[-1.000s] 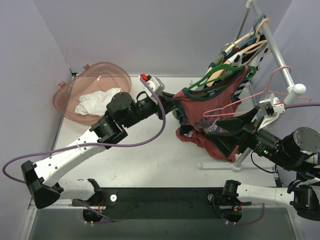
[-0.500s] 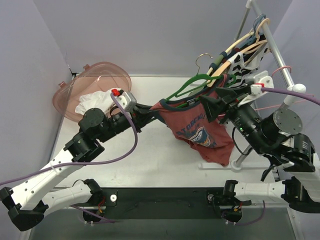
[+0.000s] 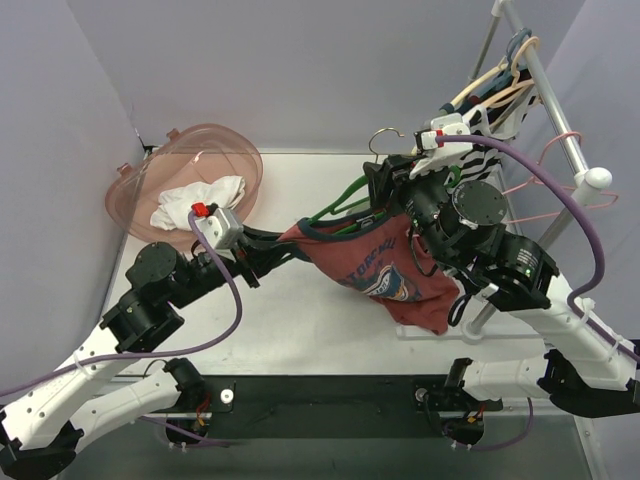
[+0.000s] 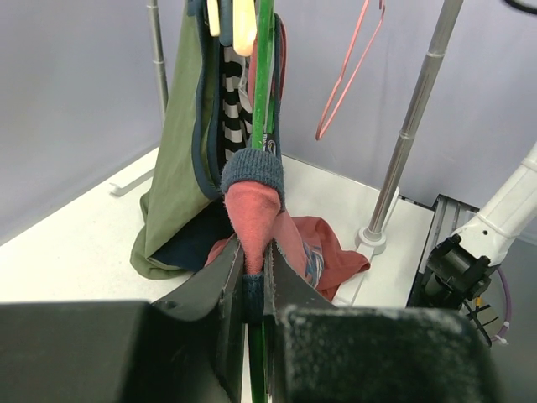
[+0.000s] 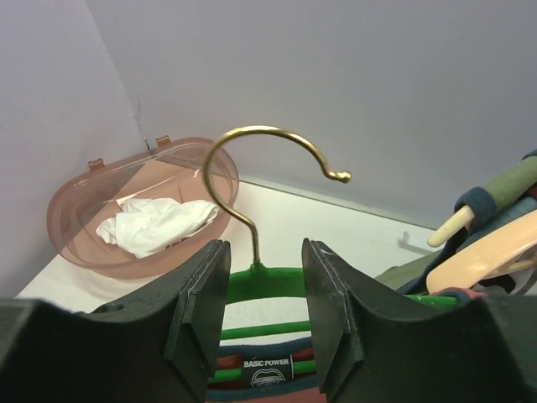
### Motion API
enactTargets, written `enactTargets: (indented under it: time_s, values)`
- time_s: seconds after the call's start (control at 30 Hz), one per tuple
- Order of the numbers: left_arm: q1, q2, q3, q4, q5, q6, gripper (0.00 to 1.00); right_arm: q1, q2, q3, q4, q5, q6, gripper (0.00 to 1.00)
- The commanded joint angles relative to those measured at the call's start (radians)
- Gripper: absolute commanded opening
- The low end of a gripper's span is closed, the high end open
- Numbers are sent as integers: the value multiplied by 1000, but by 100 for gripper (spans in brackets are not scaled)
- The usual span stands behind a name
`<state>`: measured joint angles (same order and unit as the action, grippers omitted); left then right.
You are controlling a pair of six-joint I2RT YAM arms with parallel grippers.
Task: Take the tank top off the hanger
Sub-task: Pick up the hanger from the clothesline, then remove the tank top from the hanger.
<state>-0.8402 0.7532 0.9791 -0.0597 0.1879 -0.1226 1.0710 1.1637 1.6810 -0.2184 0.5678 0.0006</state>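
Top external has the tank top (image 3: 395,275) hanging in mid-air over the table between my two arms, still threaded on the green hanger (image 3: 342,203). A second ago that whole bundle was bunched against the clothes rack (image 3: 562,132). Now it's swung out toward the middle, and the hanger's hook is free.

My left gripper (image 4: 252,262) is pinched tight on the shirt's red shoulder strap, same as before. My right gripper (image 5: 264,256) has come up from down low and now straddles the hanger's neck just under the hook. Its jaws have narrowed but stand apart, with daylight on both sides, so no grip there yet.

My guess is that once the right side clamps the hanger, I can tug the strap off with the left. The pink tub (image 3: 232,140) with the white cloth (image 3: 195,205) sits well apart on the left.
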Motion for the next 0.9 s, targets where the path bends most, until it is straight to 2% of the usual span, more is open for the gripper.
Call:
enactTargets:
  time_s: [0.0, 0.23, 0.43, 0.53, 0.6, 0.63, 0.67, 0.77, 0.87]
  values:
    - [7, -52, 13, 64, 2, -14, 0, -22, -19, -47, 137, 0, 59, 39]
    - [9, -80, -3, 61, 4, -18, 0, -40, 4, -73, 198, -91, 62, 33]
    - [9, -95, -16, 14, 10, -31, 0, -59, 27, -70, 209, -170, 55, 18]
    - [9, -103, 4, -29, -16, -37, 0, -62, 34, -66, 211, -187, 53, 0]
    - [9, -104, 24, -72, -44, -35, 0, -65, 36, -60, 211, -190, 58, 0]
    - [7, -110, 29, -83, -54, -34, 6, -65, 39, -57, 211, -195, 58, 0]
    - [9, -117, 32, -103, -73, -31, 26, -65, 40, -53, 211, -200, 61, 0]
    - [9, -152, 14, -117, -96, -26, 48, -65, 45, -29, 211, -209, 61, 0]
    - [9, -190, -23, -121, -114, -35, 59, -65, 50, -10, 241, -207, 61, 0]
